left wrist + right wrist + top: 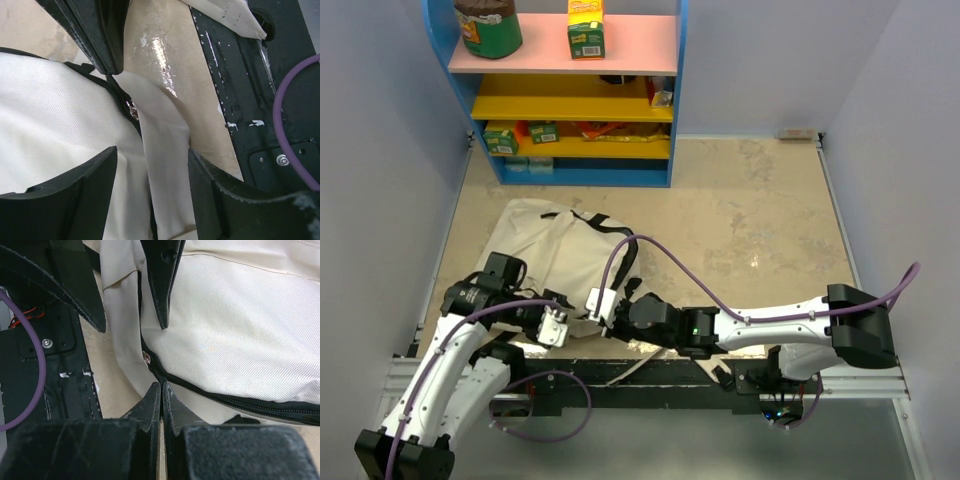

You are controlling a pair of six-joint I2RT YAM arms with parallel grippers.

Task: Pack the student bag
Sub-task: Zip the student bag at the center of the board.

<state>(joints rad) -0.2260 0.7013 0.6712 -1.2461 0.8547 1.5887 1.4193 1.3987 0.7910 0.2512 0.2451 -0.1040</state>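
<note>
student bag (555, 250) lies flat on the table (750, 220), left of centre. Its near edge is close to the black rail (650, 382) that carries the arms. The blue shelf (575, 110) stands beyond its far side. Both grippers sit at the bag's near edge, just beside each other.

left gripper (152, 155): jaws apart, straddling a cream strip (165, 150) of bag cloth that runs out from the zipper end. One finger (225, 200) touches the strip's edge and the other sits over the bag's main panel. Not clamped on it as far as I can see. The zipper pull (133, 109) lies just beyond the fingertips, with neither finger touching it.

right gripper (161, 390): jaws fully closed, tips pressed together right at the black zipper (225, 399) line near its end. Can't tell whether any cloth is pinched between the tips. The bag's main panel spreads away beyond them.
</note>
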